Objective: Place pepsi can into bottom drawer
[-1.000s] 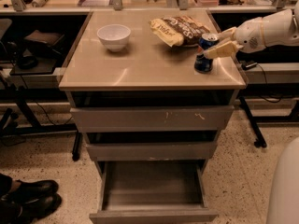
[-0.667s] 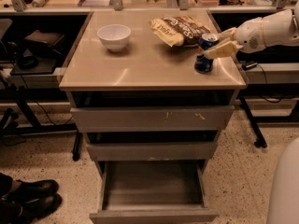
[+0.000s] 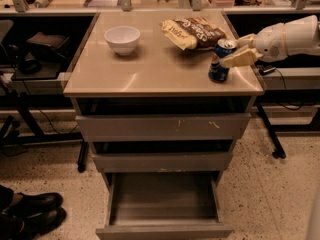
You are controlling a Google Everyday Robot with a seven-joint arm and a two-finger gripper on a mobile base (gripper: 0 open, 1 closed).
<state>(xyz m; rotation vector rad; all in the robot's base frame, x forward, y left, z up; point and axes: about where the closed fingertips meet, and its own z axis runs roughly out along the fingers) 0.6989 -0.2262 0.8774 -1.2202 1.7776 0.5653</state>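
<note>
Well, my gripper (image 3: pixel 231 52) is against the pepsi can (image 3: pixel 217 70) on the bench (image 3: pixel 150 71) (clenched or not, I cannot tell); bottom drawer (image 3: pixel 162 194) open, below-left of it.

A: What colour is the pepsi can (image 3: pixel 218 66)?
B: Blue, with a red-white logo and silver top. The cream gripper (image 3: pixel 235 53) sits beside it, at the tan surface's (image 3: pixel 150 71) right edge.
A: The bottom drawer (image 3: pixel 165 196)?
B: Plain grey-brown. 1 white bowl (image 3: pixel 122 38).
</note>
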